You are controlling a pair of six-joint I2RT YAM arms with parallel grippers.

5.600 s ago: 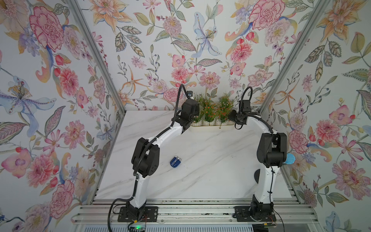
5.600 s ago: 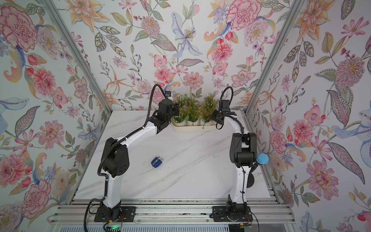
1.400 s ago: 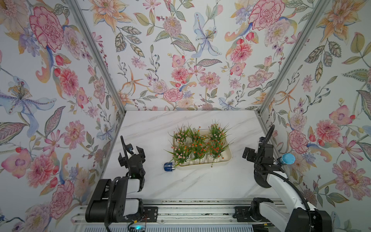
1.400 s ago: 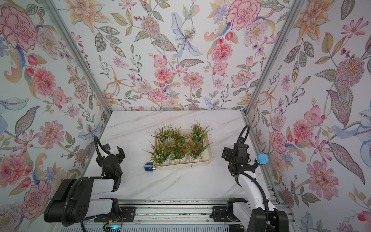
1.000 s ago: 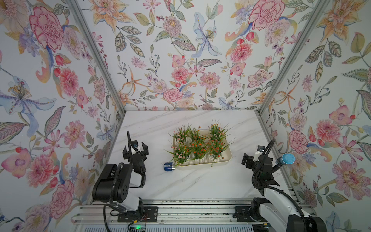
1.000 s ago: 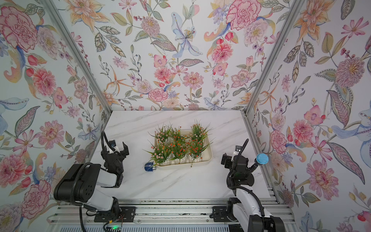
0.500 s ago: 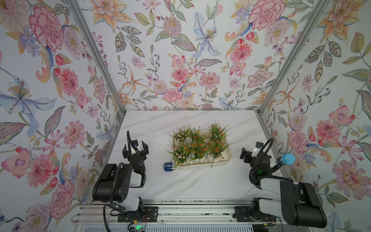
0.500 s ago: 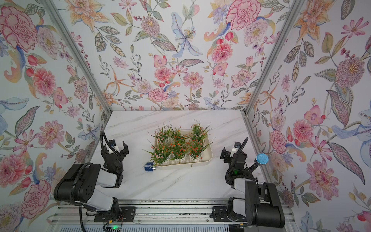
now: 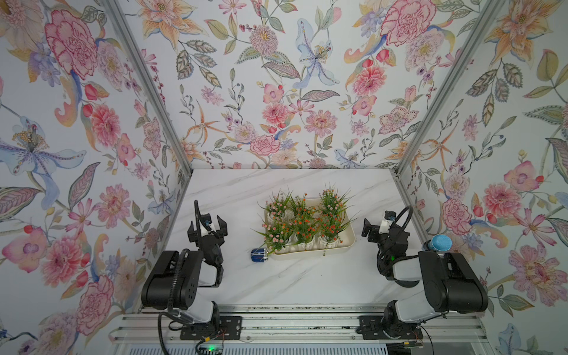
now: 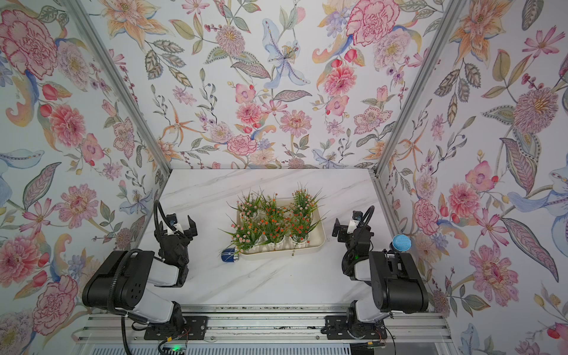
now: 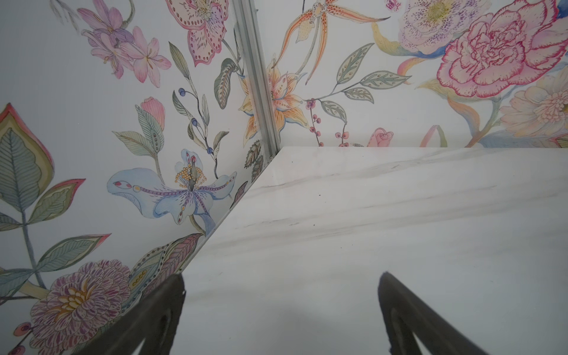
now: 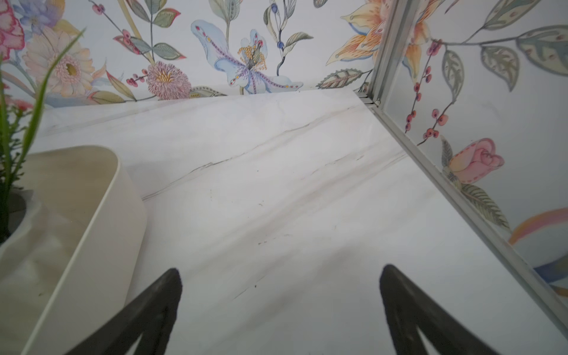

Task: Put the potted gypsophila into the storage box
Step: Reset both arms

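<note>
potted gypsophila [image 9: 302,222] in storage box [image 9: 349,235] | left tool [image 9: 207,226] spread, empty | right tool [image 12: 280,272] spread, empty

Two white-shelled arms [image 9: 206,273] with bulky black joints [image 9: 166,282], looping black cables [image 9: 195,209] and dark tapered fingers [image 11: 170,295]

White marble-veined table [image 9: 292,276]. Near its middle a cream tray [image 9: 349,235] lies flat, its long side running from 9 to 3 o'clock. A small blue gadget [image 9: 258,255] lies just beside the tray's 8 o'clock corner.
</note>
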